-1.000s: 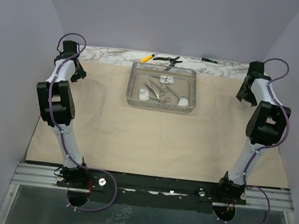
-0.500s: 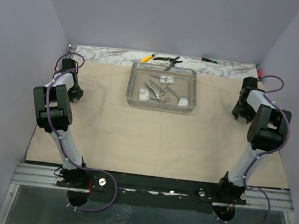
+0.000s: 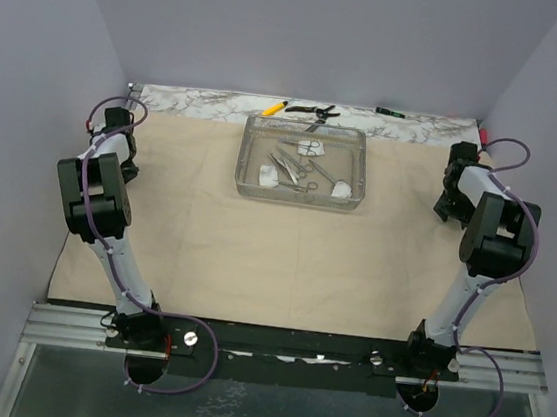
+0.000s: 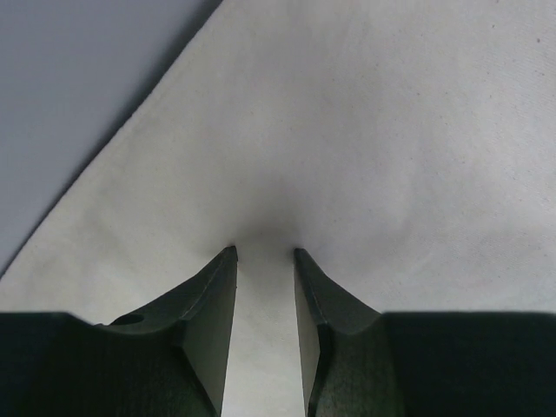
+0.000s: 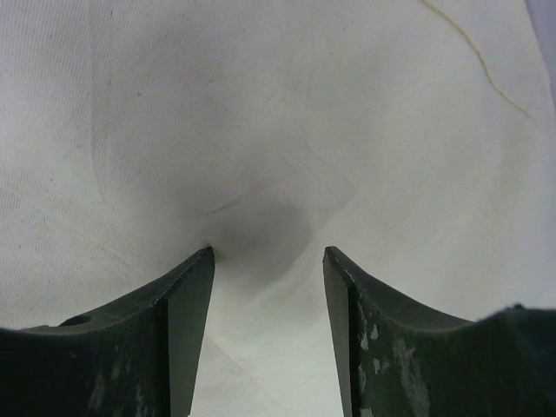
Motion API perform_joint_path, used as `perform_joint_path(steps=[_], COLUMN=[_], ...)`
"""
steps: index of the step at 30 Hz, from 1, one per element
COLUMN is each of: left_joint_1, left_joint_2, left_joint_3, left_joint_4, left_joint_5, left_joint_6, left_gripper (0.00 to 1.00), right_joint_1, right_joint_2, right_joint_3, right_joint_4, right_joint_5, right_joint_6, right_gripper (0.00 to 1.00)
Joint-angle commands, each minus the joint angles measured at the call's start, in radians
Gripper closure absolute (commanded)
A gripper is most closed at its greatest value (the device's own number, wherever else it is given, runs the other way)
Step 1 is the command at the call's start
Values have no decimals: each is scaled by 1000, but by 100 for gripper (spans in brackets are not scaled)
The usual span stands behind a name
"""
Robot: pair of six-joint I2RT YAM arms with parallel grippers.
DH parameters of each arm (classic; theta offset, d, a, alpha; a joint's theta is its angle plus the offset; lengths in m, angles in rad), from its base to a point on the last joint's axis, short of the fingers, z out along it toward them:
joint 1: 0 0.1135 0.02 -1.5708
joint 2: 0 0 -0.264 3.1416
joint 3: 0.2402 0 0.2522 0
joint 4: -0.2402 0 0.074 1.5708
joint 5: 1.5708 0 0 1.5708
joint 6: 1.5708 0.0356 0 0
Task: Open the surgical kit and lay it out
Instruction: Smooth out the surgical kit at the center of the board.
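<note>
The beige cloth wrap (image 3: 284, 249) lies spread flat over the table. On its far middle stands the clear plastic tray (image 3: 241, 154), holding steel clamps (image 3: 293, 165) and white gauze balls (image 3: 266, 174). My left gripper (image 3: 116, 150) is down at the cloth's left edge. In the left wrist view the left gripper (image 4: 265, 252) is open, tips against the cloth (image 4: 391, 130), with only flat cloth between the jaws. My right gripper (image 3: 451, 198) is down near the cloth's right side. The right gripper (image 5: 268, 252) is open wider, its tips resting on slightly creased cloth (image 5: 261, 113).
A yellow pen (image 3: 275, 107), black-handled pliers (image 3: 312, 110) and a small dark-green tool (image 3: 390, 112) lie on the marble strip (image 3: 200, 104) behind the cloth. Purple walls stand close to both arms; the left wall (image 4: 69, 87) borders the cloth edge.
Both arms have folded lower and drawn back, bringing the grippers down onto the cloth near its left and right sides. Both jaws have narrowed slightly. The tray has not moved.
</note>
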Motion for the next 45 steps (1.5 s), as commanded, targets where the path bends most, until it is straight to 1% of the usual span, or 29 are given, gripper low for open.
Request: perform_joint_path(steps=[1,6,11,14,18,21,22,23,25,27,29,32,35,37,38,40,43,45], left_joint_1=[13,13,8,-1,-30,-51,-57,-63,-82,-104,-131,-160,-177,-182,-183,-186,-189,-191], left_joint_2=[71,3,-86,-115,-141,-175,-184,-193,-206,-217,-229,-239,-240,-241,-240,-240,-246,-257], left_joint_3=[14,49,116,182,255,255,250,248,243,236,224,201,161,111,87,36,-39,-82], left_joint_4=[1,-4,-5,-4,4,48,66,78,96,107,114,120,121,121,122,125,130,131], left_joint_5=[-68,-43,125,227,359,447,472,492,518,540,551,569,559,521,509,470,440,438], left_joint_6=[38,51,45,40,60,67,64,60,54,62,74,74,52,28,21,10,-6,-17], left_gripper=[66,65,61,57,49,39,37,35,28,25,25,25,28,32,33,36,37,38], right_joint_1=[-15,-15,-15,-9,33,83,99,116,153,192,217,219,214,195,188,128,39,-12], right_joint_2=[103,33,-8,-14,-22,-25,-27,-32,-47,-69,-92,-126,-158,-192,-211,-245,-288,-317], right_joint_3=[4,114,320,440,560,610,614,610,585,530,459,350,262,175,120,33,-84,-162], right_joint_4=[-34,-78,-135,-161,-189,-216,-220,-223,-225,-209,-197,-213,-275,-294,-291,-287,-253,-183], right_joint_5=[88,25,-47,-140,-229,-276,-306,-327,-356,-357,-322,-240,-121,-36,0,56,120,150], right_joint_6=[-17,-26,-72,-82,-56,-32,-31,-31,-24,-19,10,95,149,170,172,167,149,113], right_gripper=[43,42,41,39,32,22,20,18,16,15,15,20,27,34,36,40,43,44])
